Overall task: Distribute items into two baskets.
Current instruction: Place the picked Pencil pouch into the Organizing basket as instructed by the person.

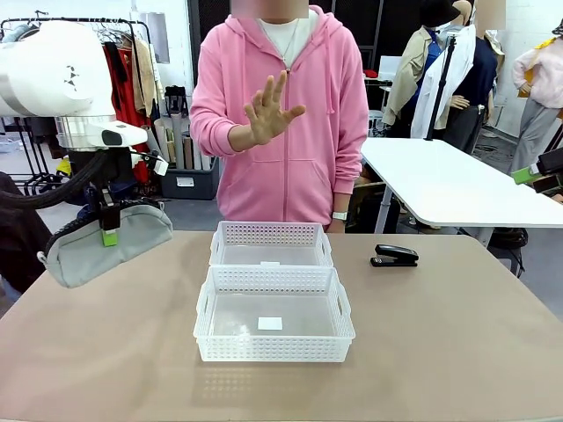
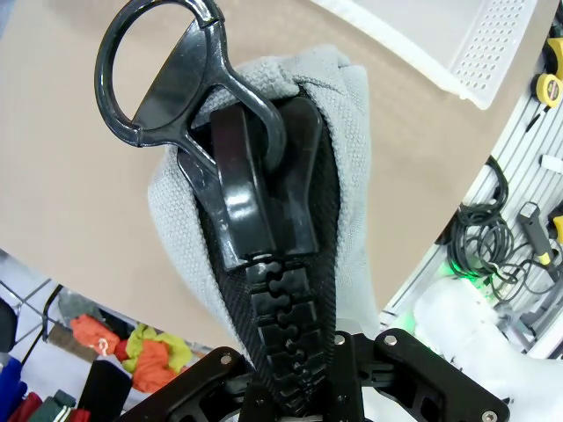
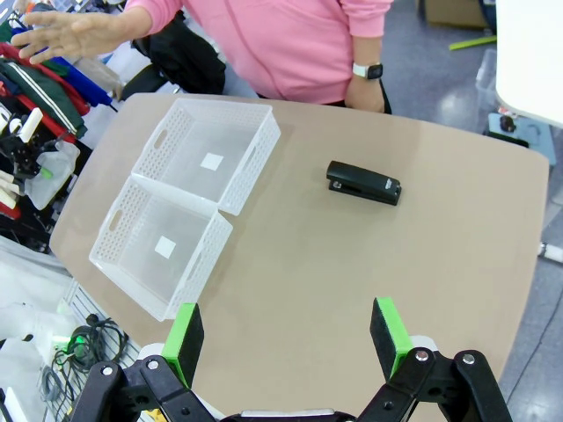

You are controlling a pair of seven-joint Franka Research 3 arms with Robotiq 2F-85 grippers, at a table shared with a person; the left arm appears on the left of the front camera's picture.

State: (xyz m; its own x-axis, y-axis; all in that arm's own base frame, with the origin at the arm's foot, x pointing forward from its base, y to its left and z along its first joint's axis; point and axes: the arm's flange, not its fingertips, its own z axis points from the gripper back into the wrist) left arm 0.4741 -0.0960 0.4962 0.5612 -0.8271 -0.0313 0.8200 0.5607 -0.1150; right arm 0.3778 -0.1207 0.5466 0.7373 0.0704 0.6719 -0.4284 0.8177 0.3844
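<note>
Carrying step in hand. The left gripper [image 1: 107, 233] is clamped on the ridged black strap [image 2: 286, 303] of the grey pouch [image 1: 88, 255], which hangs in the air over the left edge of the table [image 1: 457, 343], well apart from both baskets. From the left wrist view the bite looks to sit low on the strap; whether cloth is also pinched, cannot tell.

The right gripper [image 3: 286, 316] has its jaws apart and empty, high above the table. The stapler [image 1: 394, 256] lies flat to the right of the far basket [image 1: 268, 233], just beside it, not touching.

The near basket [image 1: 273, 349] and the far basket sit end to end at mid-table, both empty. The person's hand [image 1: 268, 112] is raised, palm toward the robot, above the far basket.

Notes for doing it well:
- The pouch is soft and slung from near the middle of one edge; it will likely swing. Travel slowly.
- Keep it high enough for its sagging lower edge to pass over the basket rim.
- Centre it over the chosen basket and lower it before opening, so it drops flat inside.
- Mind the raised palm; it may mean wait.
</note>
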